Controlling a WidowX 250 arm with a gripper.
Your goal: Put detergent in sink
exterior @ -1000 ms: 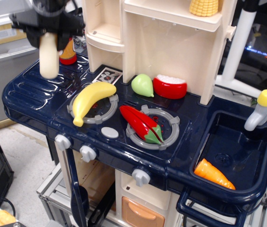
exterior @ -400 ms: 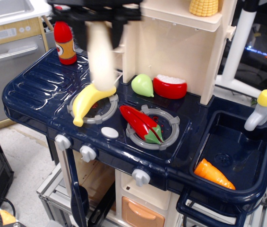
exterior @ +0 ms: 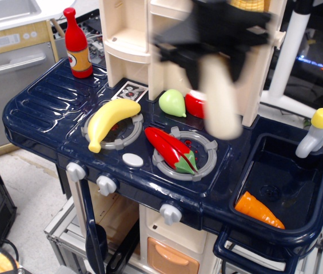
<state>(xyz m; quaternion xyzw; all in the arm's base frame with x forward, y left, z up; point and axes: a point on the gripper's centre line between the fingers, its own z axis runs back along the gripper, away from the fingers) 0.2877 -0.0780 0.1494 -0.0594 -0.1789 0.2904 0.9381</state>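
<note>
One blurred pincer (exterior: 218, 48) pinches the detergent (exterior: 219, 103), which hangs below it, left of the sink (exterior: 275, 177).

Cream detergent (exterior: 219, 103), blurred; navy sink (exterior: 321, 197); orange carrot (exterior: 258, 210); black pincer (exterior: 215, 54), seemingly.

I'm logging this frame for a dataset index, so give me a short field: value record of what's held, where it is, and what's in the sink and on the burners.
gripper: black, blurred, shut on the detergent
detergent: cream-white bottle hanging cap-up, in the air above the right burner, left of the sink
sink: dark navy basin, detergent not yet in it
sink contents: orange carrot at the front
faucet: grey with yellow knob
left burner: banana
right burner: red pepper
back left: red bottle
</note>
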